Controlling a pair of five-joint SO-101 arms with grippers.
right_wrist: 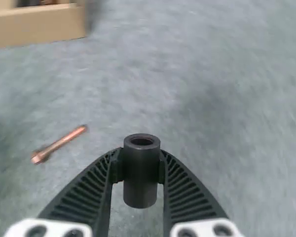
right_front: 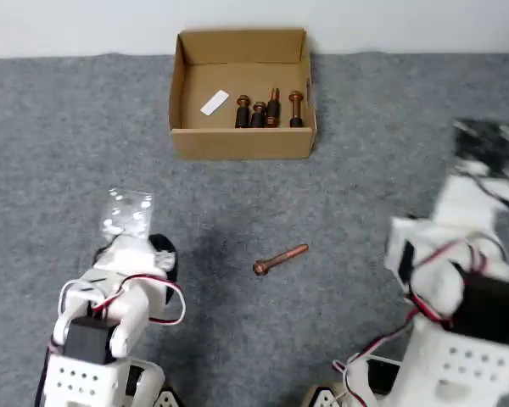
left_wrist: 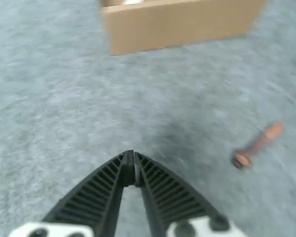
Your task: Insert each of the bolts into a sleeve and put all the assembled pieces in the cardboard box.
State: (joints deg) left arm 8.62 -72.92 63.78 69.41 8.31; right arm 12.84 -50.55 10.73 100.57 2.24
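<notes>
Pinching item: right claw (right_wrist: 141, 159), clamped on the sides of a black sleeve (right_wrist: 141, 174), bore end uppermost and unobstructed; sleeve seems to be held off the bench (right_front: 365, 170).

Idle item: left claw (left_wrist: 129, 163), fingers pressed together with nothing between them, poised over bare bench on the near side of the cardboard box (right_front: 242, 142).

Loose item: one copper bolt (right_front: 280, 259), lying flat well in front of the box, apart from both claws, head end farther from the box, shank tip angled toward it.

Stored items: four assembled pieces (right_front: 269, 110), lying inside the box near its front wall, a white slip (right_front: 215, 103) just beside them.

Step in hand, by judgement: last bolt to be picked up and mated with the held sleeve.

Handling notes:
- Left claw must spread first, then straddle the shank squarely, since a round bolt is apt to roll.
- Grip near the head, leaving the tip end free to enter.
- Keep the sleeve steady and bring the shank in line with the bore before pushing; a skewed approach is likely to jam at the rim.
</notes>
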